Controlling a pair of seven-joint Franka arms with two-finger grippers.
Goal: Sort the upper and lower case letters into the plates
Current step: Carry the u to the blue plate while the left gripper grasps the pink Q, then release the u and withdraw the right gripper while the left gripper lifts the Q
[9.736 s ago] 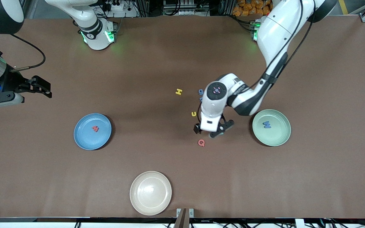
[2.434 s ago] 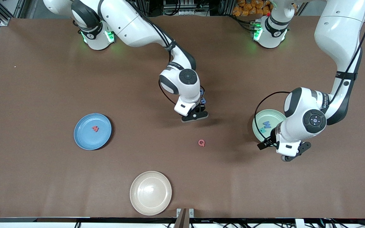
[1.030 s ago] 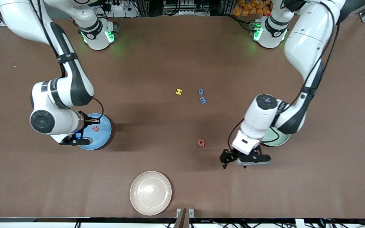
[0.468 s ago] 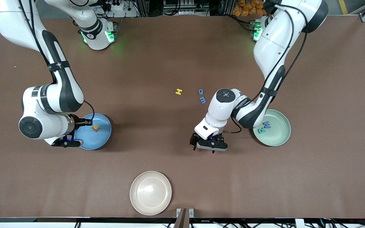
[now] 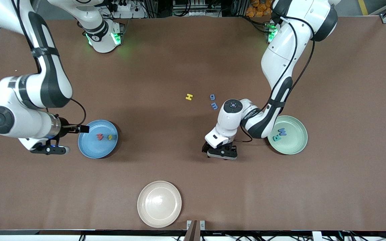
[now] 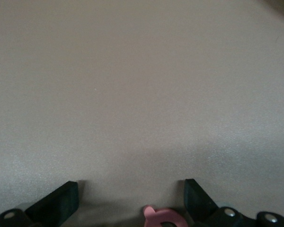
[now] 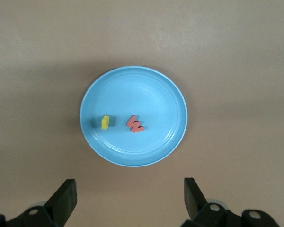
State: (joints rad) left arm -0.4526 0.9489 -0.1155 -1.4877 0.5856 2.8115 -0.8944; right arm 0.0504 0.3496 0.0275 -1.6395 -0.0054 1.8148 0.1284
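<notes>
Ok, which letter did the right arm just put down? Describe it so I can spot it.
Find the blue plate toward the right arm's end of the table, beside the open right gripper. Two letters lie in it: the yellow u is the new one, beside the red w. Colour sets it apart.

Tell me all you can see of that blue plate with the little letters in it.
The blue plate is round, shallow and matte, with a low raised rim. It lies flat on the brown table, toward the right arm's end. Two small letters rest inside it, apart from each other: a red w and a yellow u. Nothing else touches it.
</notes>
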